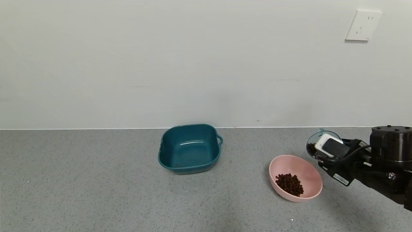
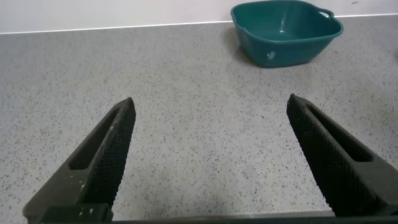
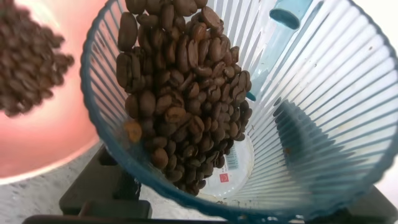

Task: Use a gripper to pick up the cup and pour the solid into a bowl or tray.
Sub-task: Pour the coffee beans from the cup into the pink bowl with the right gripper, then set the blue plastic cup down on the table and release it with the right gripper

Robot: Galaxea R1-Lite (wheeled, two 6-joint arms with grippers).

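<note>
Half of beans [image 3: 180, 93] left in cup [image 3: 298, 124], right hand [image 1: 325, 158] clenched on it, tipped over pink bowl [image 1: 313, 180]. Risk: mouth near rim, beans spilling onto table [image 1: 96, 193]. Left hand [image 2: 211, 162] open, idle.

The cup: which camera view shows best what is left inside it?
The right wrist view. It looks straight into the tilted cup, where a heap of coffee beans lies against its ribbed wall. The head view shows the cup small, largely hidden by the right pincer holding it above the pink bowl. The left wrist view misses it.
</note>
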